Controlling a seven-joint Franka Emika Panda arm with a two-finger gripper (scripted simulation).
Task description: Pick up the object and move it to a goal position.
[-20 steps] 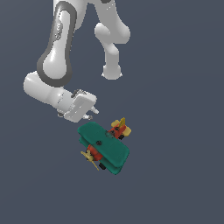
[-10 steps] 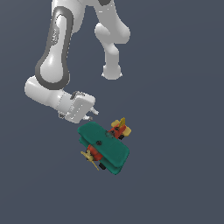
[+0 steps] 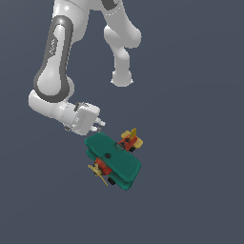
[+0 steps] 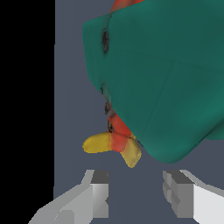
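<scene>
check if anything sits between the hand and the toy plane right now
Nothing visible does. In the wrist view the open hand faces the toy biplane with only bare floor showing between its fingers and the yellow tail. The exterior view shows the hand just beside the teal wing, no other object near.

Claw [image 3: 100, 124] just beside toy biplane [image 3: 113, 160], w/ fingers apart.

Plain dark grey-blue ground [image 3: 200, 190], evenly lit
</scene>
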